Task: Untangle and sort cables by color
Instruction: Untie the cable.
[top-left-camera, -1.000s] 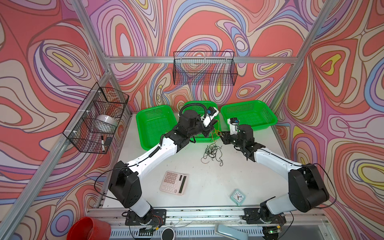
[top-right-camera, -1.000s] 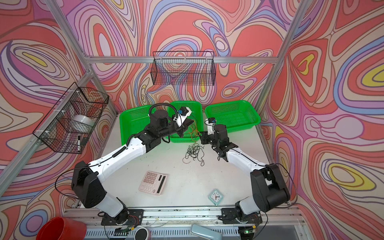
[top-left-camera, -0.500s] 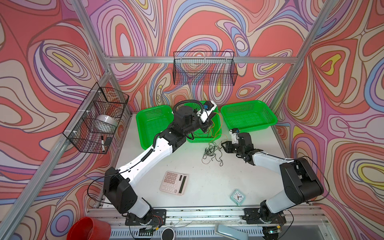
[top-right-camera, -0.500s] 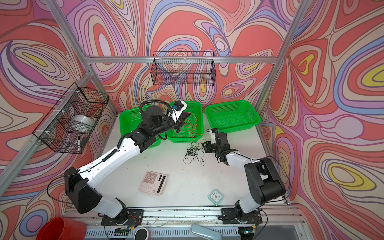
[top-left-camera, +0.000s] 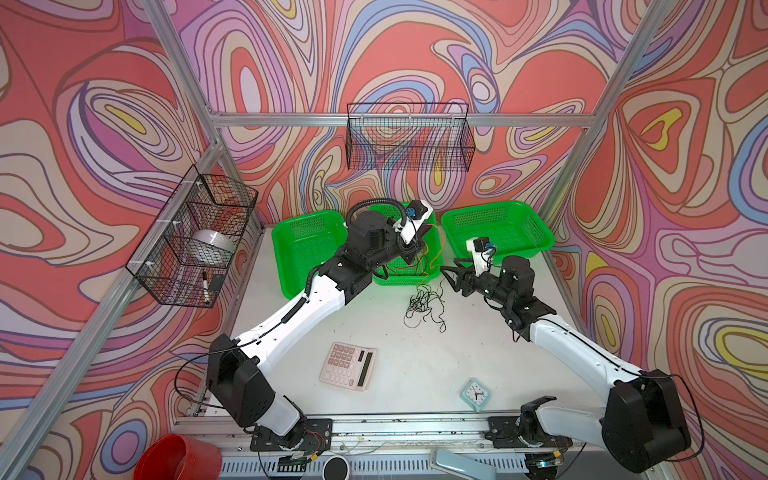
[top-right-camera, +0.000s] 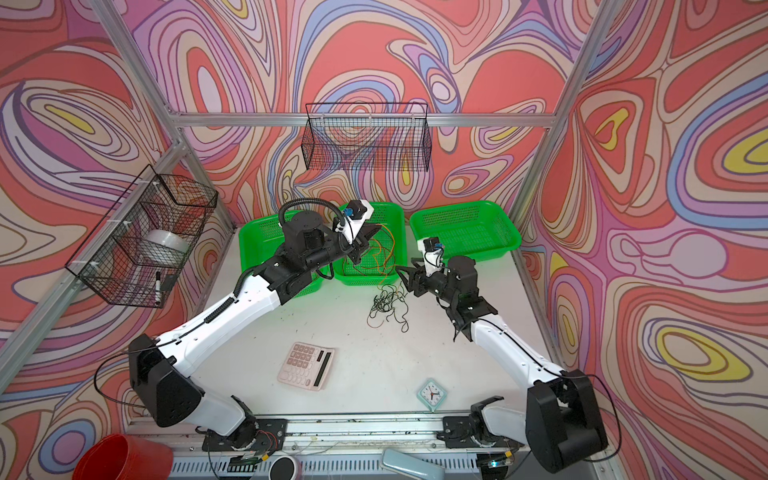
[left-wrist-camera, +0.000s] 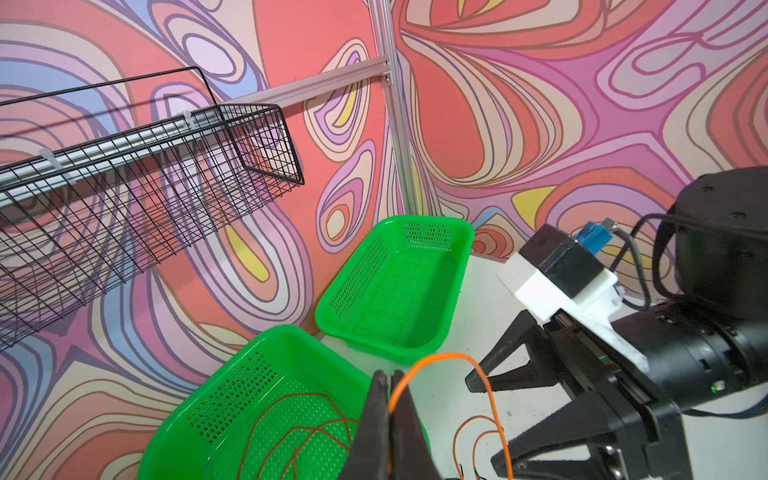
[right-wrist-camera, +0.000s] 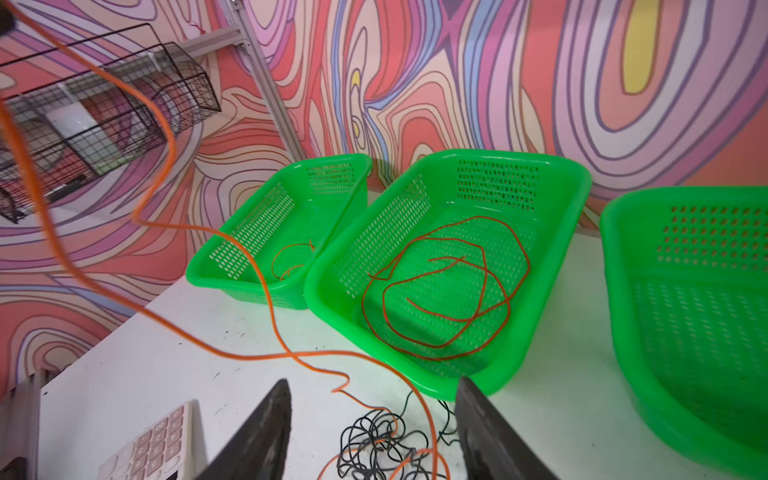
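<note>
**Both top views**
- Table (top-left-camera: 415, 353): white. 3 green baskets stand in a row at its far edge: left basket (top-left-camera: 303, 245), middle basket (top-left-camera: 399, 279), right basket (top-left-camera: 498, 226).
- Left gripper (top-left-camera: 413, 255) (top-right-camera: 359, 253): hangs over the middle basket, fingers pressed together.
- Orange cable (top-left-camera: 443, 245): runs from that gripper down past the basket's near rim to the table.
- Black tangle (top-left-camera: 424, 303) (top-right-camera: 386, 303): lies on the table just in front of the middle basket.
- Right gripper (top-left-camera: 451, 276) (top-right-camera: 405, 276): sits just beside the tangle, fingers spread, pointing toward it.
- Calculator (top-left-camera: 348, 365) and clock (top-left-camera: 476, 392): lie nearer the arm bases, well apart from the tangle.

**Left wrist view**
- Left gripper fingers (left-wrist-camera: 376, 407): closed tight, pinching the orange cable (left-wrist-camera: 444, 354), which arcs over and drops toward the table.
- Middle basket (left-wrist-camera: 249, 374): lies beneath the fingers and holds red loops (left-wrist-camera: 291, 424).
- Right gripper (left-wrist-camera: 482, 419): close by, fingers apart.

**Right wrist view**
- Right gripper fingers (right-wrist-camera: 266, 432): spread wide.
- Black tangle (right-wrist-camera: 374, 440): lies on the table between the 2 fingers as pictured.
- Orange cable (right-wrist-camera: 249, 357): crosses the table before the baskets. One end rises out of view and the other loops into the tangle.
- Middle basket (right-wrist-camera: 332, 291): holds several large red loops (right-wrist-camera: 444, 286).
- Left basket (right-wrist-camera: 208, 274): holds 1 short red piece (right-wrist-camera: 291, 259).
- Right basket (right-wrist-camera: 623, 291) and calculator (right-wrist-camera: 153, 444): at the picture's edges.
</note>
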